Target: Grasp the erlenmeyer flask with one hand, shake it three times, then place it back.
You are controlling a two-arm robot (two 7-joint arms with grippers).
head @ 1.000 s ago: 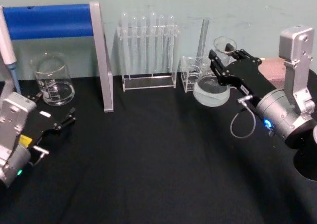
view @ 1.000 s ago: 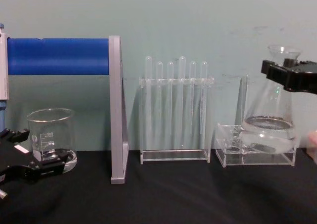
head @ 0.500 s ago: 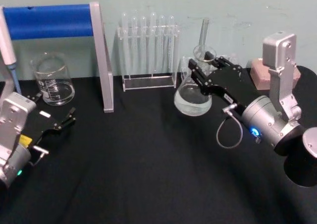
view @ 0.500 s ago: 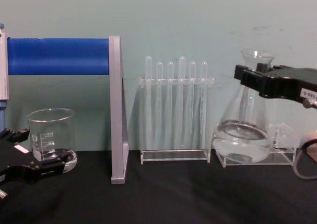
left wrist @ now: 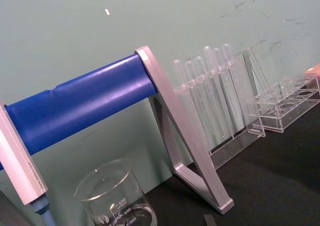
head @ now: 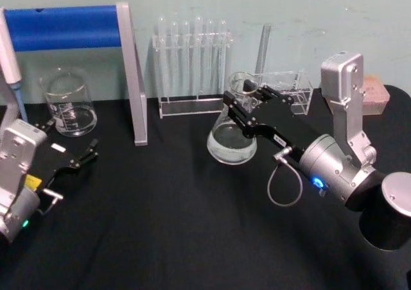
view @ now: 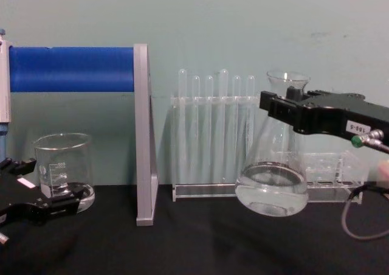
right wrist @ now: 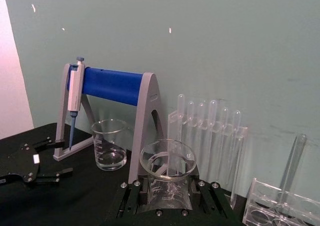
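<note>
right claw [head: 241,105] is clamped tight on the neck of the flask [head: 232,141], just under the flared rim. the flask hangs in front of the right end of the rack [head: 191,65], clear of the counter [head: 167,226]. the chest view shows it nicely: base off the black surface, shadow underneath, clear liquid pooled low in the wide belly. it leans a touch, base swung toward the rack.

the neck grip makes sense to me. it's the one part slim enough for the jaws, it leaves the heavy base free to swing, and the liquid sits far below the open mouth. holding it out front of the rack gives swinging room too, though those thin tubes are near, so i'd want short strokes.

this looks like the shaking stage. how many shakes are done, i can't tell, and the set-down is not yet made.

left claw [head: 67,144] sits spread open and empty, well left of the rack by the beaker [head: 67,104], out of the way.
</note>
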